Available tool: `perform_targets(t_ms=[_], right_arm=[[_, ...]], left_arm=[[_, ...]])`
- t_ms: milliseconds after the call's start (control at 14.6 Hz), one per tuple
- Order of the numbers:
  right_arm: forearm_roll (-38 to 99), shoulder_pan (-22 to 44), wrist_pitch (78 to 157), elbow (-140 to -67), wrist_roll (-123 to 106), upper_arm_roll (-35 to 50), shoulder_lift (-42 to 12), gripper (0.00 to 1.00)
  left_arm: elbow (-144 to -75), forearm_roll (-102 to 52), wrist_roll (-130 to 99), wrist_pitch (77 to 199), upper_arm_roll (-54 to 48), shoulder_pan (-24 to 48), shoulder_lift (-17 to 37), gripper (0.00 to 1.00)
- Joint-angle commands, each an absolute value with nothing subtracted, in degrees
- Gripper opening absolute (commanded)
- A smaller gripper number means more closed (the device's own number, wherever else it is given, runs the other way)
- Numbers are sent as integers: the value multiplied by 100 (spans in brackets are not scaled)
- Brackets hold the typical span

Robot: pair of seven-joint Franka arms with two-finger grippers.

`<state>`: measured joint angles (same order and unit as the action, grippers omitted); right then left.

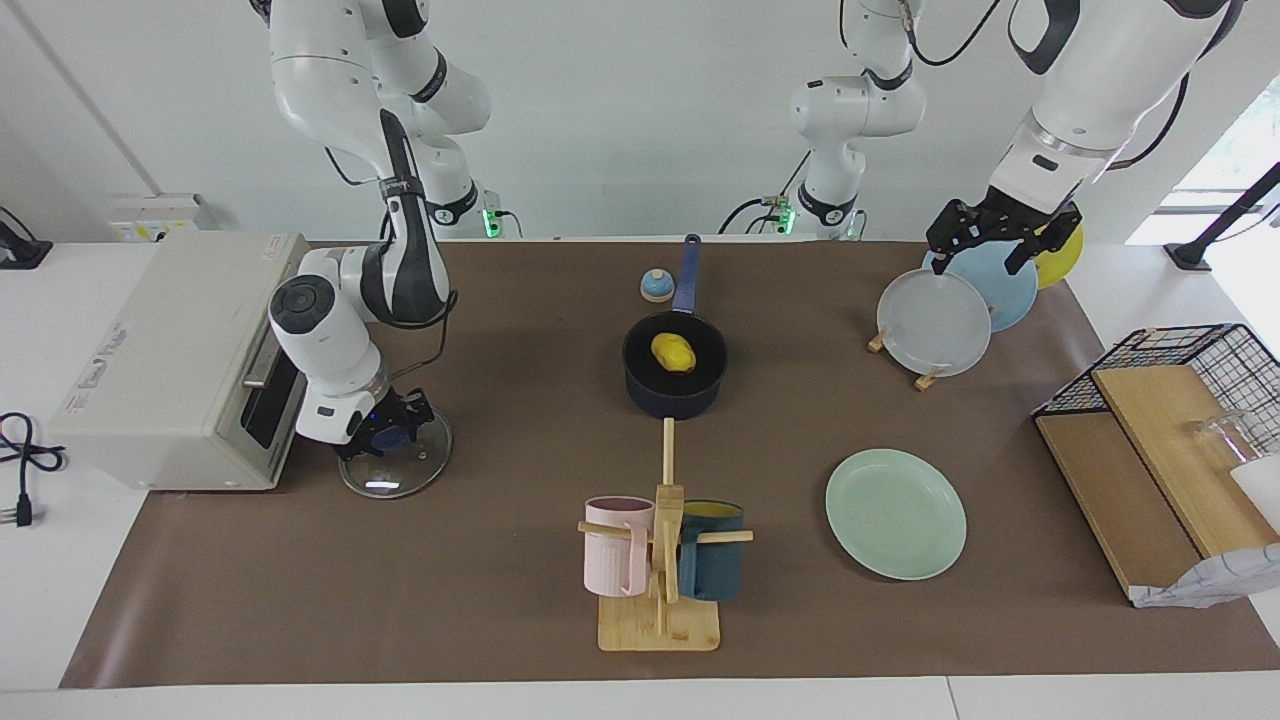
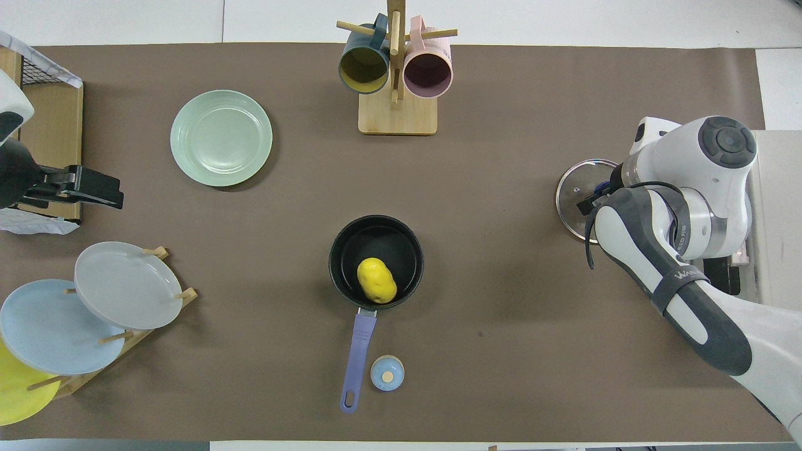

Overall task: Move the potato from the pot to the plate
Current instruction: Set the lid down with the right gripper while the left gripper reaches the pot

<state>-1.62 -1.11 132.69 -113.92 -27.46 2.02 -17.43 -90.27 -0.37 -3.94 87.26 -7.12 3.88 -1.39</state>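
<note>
Bright even light, soft short shadows, sharp focus, window glare at edge

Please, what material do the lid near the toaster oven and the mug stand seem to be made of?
The round clear lid looks like glass with a metal rim: the brown table cover shows through it and it glints. The pale yellow-brown mug stand looks like unpainted wood or bamboo, matte.

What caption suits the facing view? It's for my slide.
Potato sits in the pot; left gripper over racked plates, right gripper on glass lid.

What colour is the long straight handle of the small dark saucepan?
The saucepan's handle is blue with a violet tint, seen best in the overhead view.
</note>
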Motion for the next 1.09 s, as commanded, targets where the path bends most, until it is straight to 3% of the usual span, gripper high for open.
perform_targets(t_ms=[0,137,341,478,683,1024], right_arm=[[-150,-150,12677,-11103,-2681,308,-1285,100],[-149,43,11459,-10305,-2122,316,-1073,100],[-149,184,9637,-9248,-1119,325,-871,100],[-141,185,9230,-9298,-382,325,-389,100],[-175,193,8904,-9386,-9,316,104,100],[-255,114,8771,-9563,-26,299,185,100]], left_arm=[[-9893,-35,-1515,9540,-809,1113,-587,100],[-10597,-70,-2623,10289,-809,1851,-782,100],[-11159,-421,-3478,10931,-809,2644,-572,100],[-11600,-457,-4075,11598,-809,3004,-380,100],[-11584,-457,-4543,12137,-809,3217,218,100],[-11637,-475,-4763,12602,-817,3392,720,100]])
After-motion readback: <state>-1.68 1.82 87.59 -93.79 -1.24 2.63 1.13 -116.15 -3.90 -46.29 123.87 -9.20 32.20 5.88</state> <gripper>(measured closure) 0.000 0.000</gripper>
